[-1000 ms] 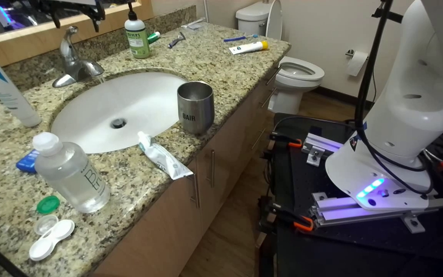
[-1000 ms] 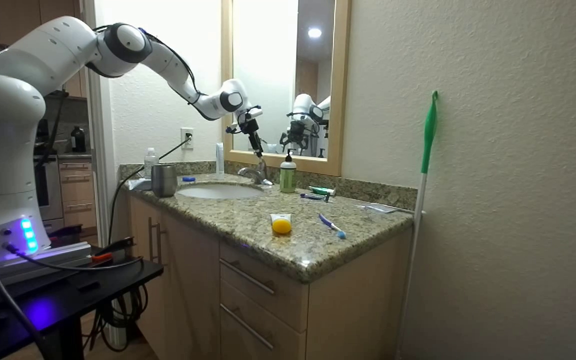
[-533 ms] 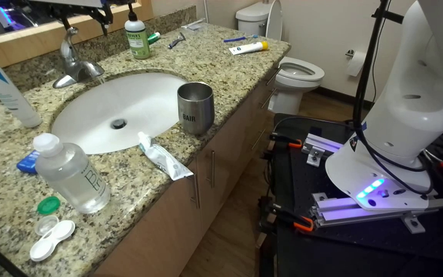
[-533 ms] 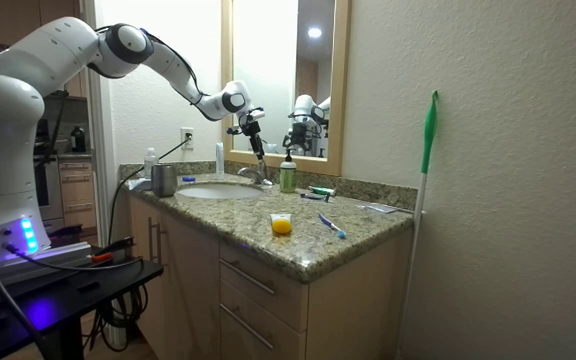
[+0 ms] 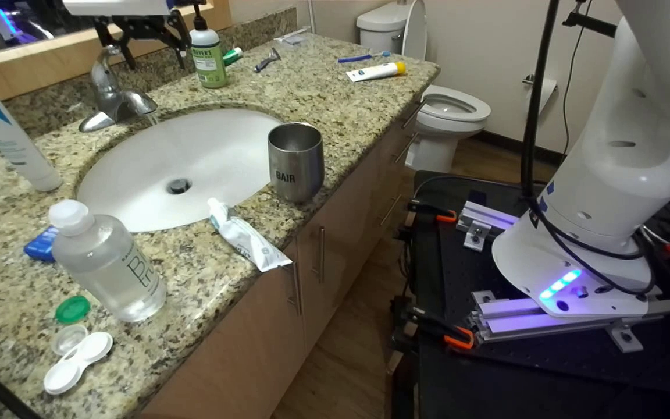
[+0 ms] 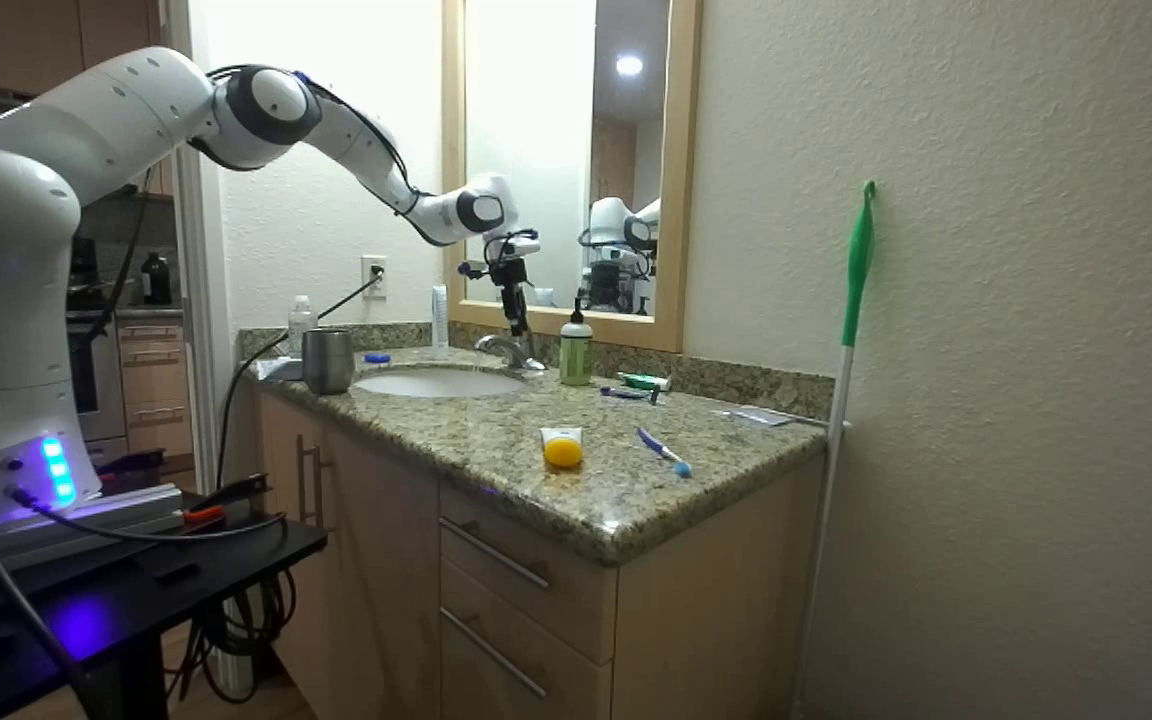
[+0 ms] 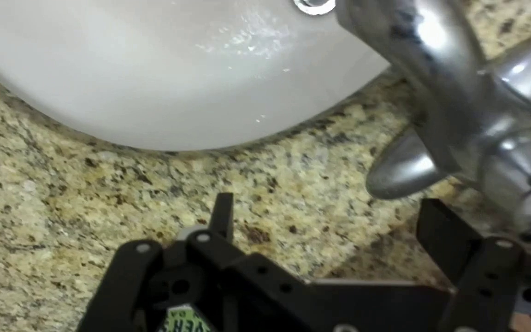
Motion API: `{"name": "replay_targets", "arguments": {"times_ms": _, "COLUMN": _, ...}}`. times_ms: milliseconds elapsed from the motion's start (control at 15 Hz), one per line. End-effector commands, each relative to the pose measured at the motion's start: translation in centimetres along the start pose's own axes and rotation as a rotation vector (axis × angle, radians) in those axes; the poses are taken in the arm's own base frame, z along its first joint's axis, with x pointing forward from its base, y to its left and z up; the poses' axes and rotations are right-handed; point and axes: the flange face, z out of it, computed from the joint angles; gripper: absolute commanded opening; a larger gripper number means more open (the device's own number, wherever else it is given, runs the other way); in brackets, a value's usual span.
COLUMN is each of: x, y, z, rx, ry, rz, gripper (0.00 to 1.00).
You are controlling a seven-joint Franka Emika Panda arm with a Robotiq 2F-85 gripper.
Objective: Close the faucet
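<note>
The chrome faucet (image 5: 117,105) stands behind the sink, with its lever raised and a thin stream of water (image 5: 152,120) under its spout. The faucet also shows in an exterior view (image 6: 508,348) and at the right of the wrist view (image 7: 450,87). My gripper (image 5: 157,59) is open and empty, low over the counter behind the sink, between the lever and the soap bottle. In the wrist view, the open jaws (image 7: 327,203) have bare granite between them. The right finger is close beside the faucet body, which lies outside the jaws. Whether they touch is unclear.
A green soap bottle (image 5: 207,58) stands right by the other finger; its label shows in the wrist view (image 7: 185,320). The mirror frame (image 5: 67,55) is close behind. A steel cup (image 5: 296,163), clear bottle (image 5: 111,267) and white tube (image 5: 12,137) stand around the sink (image 5: 224,145).
My gripper has moved down and toward the soap bottle, coming lower beside the faucet lever. The jaws stay open. The faucet and the water stream look the same.
</note>
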Motion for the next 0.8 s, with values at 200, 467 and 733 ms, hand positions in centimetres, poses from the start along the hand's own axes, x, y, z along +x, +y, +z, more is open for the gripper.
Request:
{"name": "replay_targets", "arguments": {"times_ms": 200, "x": -0.6, "y": -0.2, "z": 7.0, "rx": -0.159, "ry": -0.108, "rz": -0.059, "gripper": 1.0}}
{"name": "replay_targets", "arguments": {"times_ms": 467, "x": -2.0, "y": -3.0, "z": 3.8, "rx": -0.147, "ry": 0.105, "rz": -0.098, "gripper": 1.0}}
{"name": "replay_targets", "arguments": {"times_ms": 733, "x": -4.0, "y": -4.1, "z": 0.6, "rx": -0.153, "ry": 0.304, "rz": -0.095, "gripper": 1.0}}
